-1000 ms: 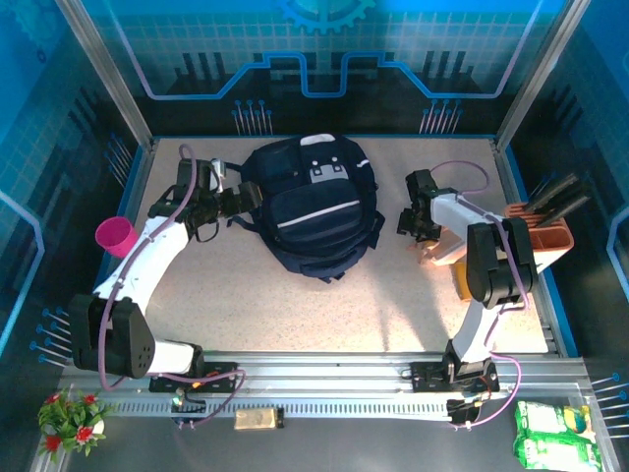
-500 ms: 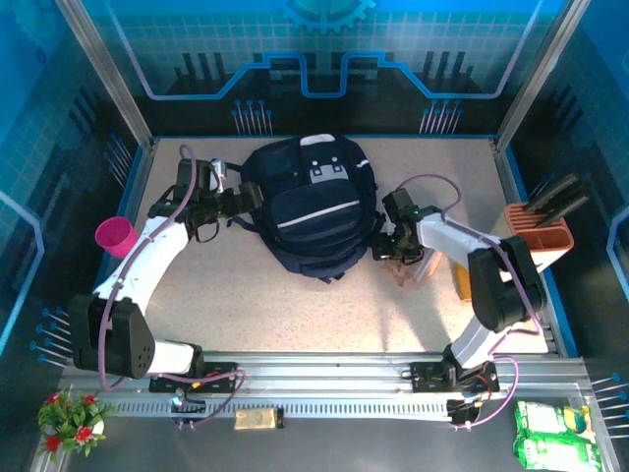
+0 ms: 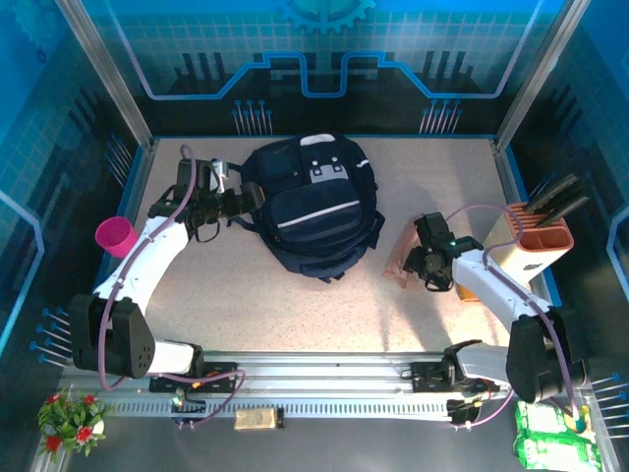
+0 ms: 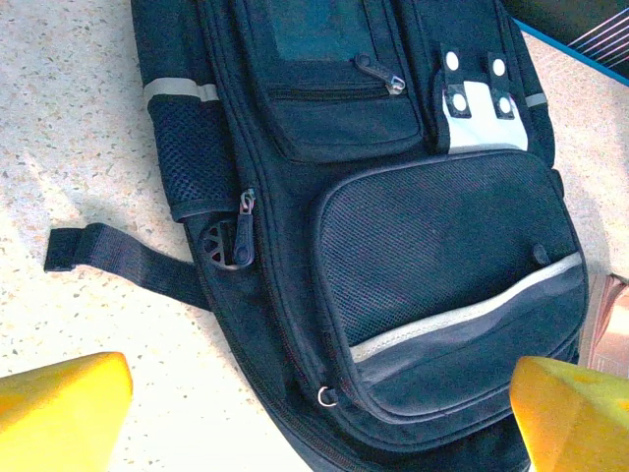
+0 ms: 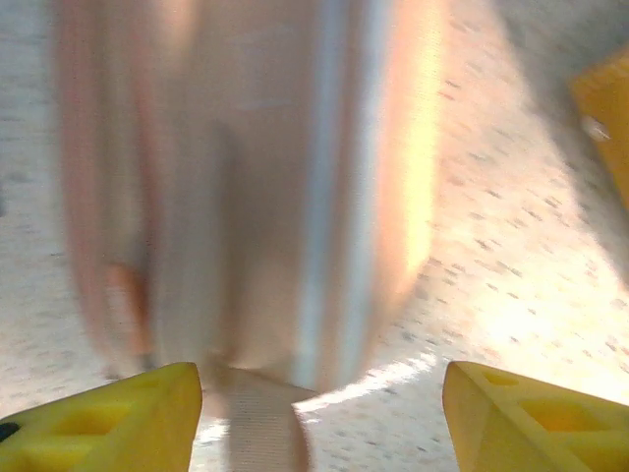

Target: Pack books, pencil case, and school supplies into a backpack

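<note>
The dark navy backpack (image 3: 313, 208) lies flat in the middle of the table, its mesh pocket and grey stripe (image 4: 462, 315) facing up. My left gripper (image 3: 252, 197) stands open at its left side, and the yellow fingertips (image 4: 59, 413) straddle the bag's zippered edge. The pinkish-beige pencil case (image 3: 398, 258) lies on the table right of the backpack. My right gripper (image 3: 421, 260) is open just to the right of it. Blurred, the pencil case (image 5: 256, 187) shows ahead of my fingers, its fabric tab (image 5: 260, 423) between them. An orange-yellow piece (image 5: 604, 108) lies off to the side. The books are out of view.
A beige block holder (image 3: 536, 248) with black handles stands at the right edge. A magenta cup (image 3: 116, 236) sits at the left edge beside my left arm. A black backpack strap (image 4: 118, 258) trails over the speckled tabletop.
My right gripper swung left toward the backpack with the pencil case, then drew back toward the near right and opened wider; the pencil case now lies nearer the backpack. The left arm has not moved.
</note>
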### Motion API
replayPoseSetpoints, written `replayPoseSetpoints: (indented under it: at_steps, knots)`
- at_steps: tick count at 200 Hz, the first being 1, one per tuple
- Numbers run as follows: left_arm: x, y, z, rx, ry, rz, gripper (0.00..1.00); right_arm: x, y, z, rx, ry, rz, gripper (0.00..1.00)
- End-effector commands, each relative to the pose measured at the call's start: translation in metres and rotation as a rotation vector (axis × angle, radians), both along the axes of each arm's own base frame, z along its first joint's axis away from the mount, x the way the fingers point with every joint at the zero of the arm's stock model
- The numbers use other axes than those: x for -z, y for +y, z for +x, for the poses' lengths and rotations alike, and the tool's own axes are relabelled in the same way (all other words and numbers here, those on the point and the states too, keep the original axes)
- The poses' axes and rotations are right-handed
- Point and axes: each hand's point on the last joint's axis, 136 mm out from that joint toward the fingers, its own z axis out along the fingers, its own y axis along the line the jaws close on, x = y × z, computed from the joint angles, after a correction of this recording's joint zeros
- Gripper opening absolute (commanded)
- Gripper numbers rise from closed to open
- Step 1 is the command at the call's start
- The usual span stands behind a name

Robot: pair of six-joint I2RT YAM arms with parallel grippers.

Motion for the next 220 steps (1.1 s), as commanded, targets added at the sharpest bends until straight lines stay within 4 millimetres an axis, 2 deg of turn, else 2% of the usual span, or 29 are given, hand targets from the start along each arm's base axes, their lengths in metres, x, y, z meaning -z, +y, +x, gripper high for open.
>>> replayPoseSetpoints:
  at_steps: [1, 53, 95, 129, 179, 220]
  knots:
    - [-0.002, -0.004, -0.001, 0.024, -0.007, -0.022, 0.99, 0.002, -0.016, -0.007, 0.157, -0.015, 0.006, 0.66]
    - [0.0, -0.008, -0.001, 0.043, 0.001, -0.032, 0.99, 0.019, -0.011, 0.008, 0.168, -0.049, 0.131, 0.65]
    - [-0.009, -0.036, 0.001, 0.157, -0.024, -0.091, 0.99, 0.031, -0.003, 0.016, 0.147, -0.049, 0.187, 0.62]
    - [-0.002, -0.042, -0.003, 0.18, 0.0, -0.062, 0.99, 0.042, -0.001, 0.014, 0.155, -0.025, 0.205, 0.57]
    - [-0.005, -0.075, -0.008, 0.302, -0.016, -0.014, 0.98, 0.047, -0.002, 0.016, 0.154, -0.035, 0.205, 0.42]
    - [-0.001, -0.109, -0.011, 0.422, -0.021, 0.104, 0.98, 0.05, -0.005, 0.017, 0.154, -0.028, 0.196, 0.18]
